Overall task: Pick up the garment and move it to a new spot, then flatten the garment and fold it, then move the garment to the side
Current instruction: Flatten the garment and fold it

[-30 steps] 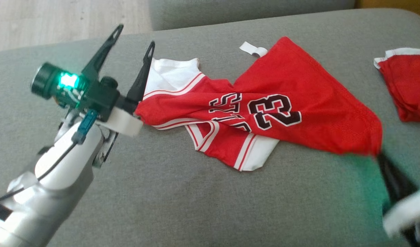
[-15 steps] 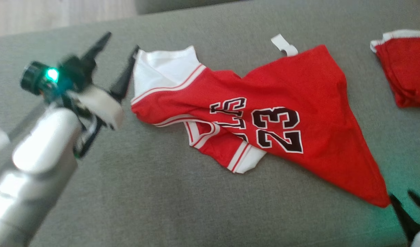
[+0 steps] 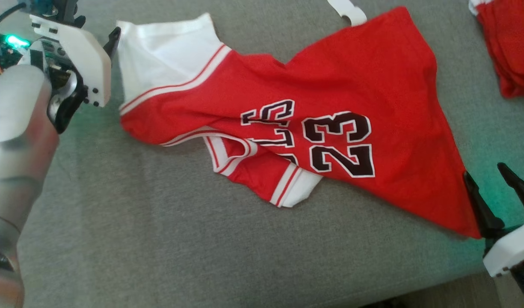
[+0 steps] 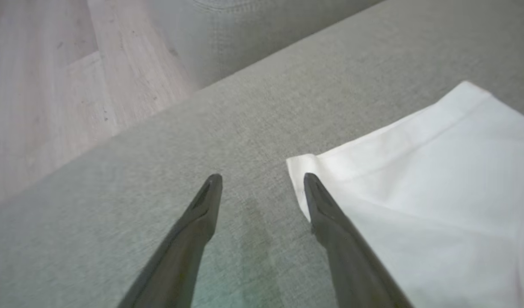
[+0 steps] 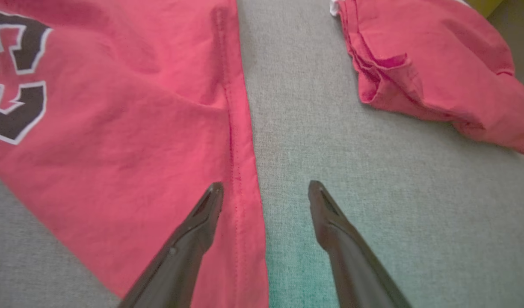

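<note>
Between L gripper [image 4: 262, 182] & R gripper [image 5: 266, 186] the shirt [image 3: 330, 85] is laid lengthwise; each end is met by wide, empty jaws.

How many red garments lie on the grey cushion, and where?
2. The number 23 jersey lies across the middle of the cushion; a second red garment lies bunched to its right, partly cut off by the head view's edge.

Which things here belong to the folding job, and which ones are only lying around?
Belonging to the job:
- red jersey, number 23, lying crumpled
- left gripper, open at its white corner
- right gripper, open at its red edge

Only lying around:
- second red garment, apart from the jersey
- grey cushion underneath
- wooden floor
</note>
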